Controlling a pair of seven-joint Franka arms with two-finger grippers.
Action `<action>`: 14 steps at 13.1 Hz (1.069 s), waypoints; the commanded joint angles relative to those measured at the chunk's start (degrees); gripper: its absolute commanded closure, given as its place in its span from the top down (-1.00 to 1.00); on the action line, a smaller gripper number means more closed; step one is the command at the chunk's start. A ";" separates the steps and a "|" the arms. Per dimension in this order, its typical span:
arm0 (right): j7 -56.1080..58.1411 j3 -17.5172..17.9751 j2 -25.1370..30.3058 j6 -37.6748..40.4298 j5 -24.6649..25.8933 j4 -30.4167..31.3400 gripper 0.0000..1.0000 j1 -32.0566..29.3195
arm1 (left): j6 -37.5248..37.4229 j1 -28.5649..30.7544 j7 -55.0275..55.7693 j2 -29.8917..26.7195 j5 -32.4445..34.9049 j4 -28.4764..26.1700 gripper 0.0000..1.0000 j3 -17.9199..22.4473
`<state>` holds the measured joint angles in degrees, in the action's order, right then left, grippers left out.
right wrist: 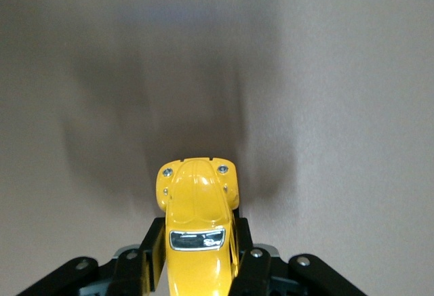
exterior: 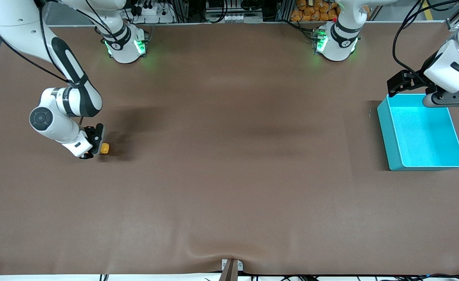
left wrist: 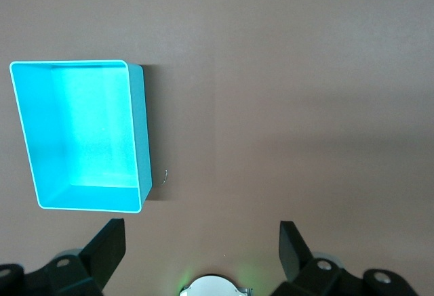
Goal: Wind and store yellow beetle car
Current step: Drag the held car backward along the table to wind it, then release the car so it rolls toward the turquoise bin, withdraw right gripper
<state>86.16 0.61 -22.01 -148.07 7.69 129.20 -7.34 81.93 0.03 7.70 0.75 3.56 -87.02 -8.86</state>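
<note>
The right gripper, near the table's edge at the right arm's end, clamps the yellow beetle car by its flanks. Winding should go best with the wheels pressed flat and dragged straight back. The left gripper waits with fingers spread wide, empty, over the turquoise bin's corner.

Glossy yellow beetle car (smooth shell), matt brown table cover, smooth plastic-looking turquoise bin

1. You see a yellow beetle car with dark windows and silver headlights.
2. Your bin glows turquoise.
3. Your table is plain brown.
</note>
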 commanded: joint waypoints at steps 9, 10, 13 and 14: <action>7.79 0.44 -8.40 -3.10 0.66 -4.13 -0.25 -6.46 | -0.19 0.15 -1.11 -0.75 1.01 -0.08 1.00 -0.19; 7.79 0.44 -8.49 -3.02 0.66 -4.22 -0.21 -6.81 | -0.19 0.24 -1.11 -0.75 1.01 -0.17 1.00 -0.19; 7.62 0.44 -8.49 -2.41 0.49 -5.09 0.10 -6.81 | -0.19 0.24 -0.76 -0.75 1.10 -0.08 1.00 -0.19; 7.36 0.44 -8.40 -2.31 0.40 -5.44 0.31 -6.81 | -0.19 0.24 -0.67 -0.75 1.10 -0.08 1.00 -0.19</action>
<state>92.69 0.61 -23.40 -147.80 7.66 127.29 -12.47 81.93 0.04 7.65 0.75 3.56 -87.02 -8.84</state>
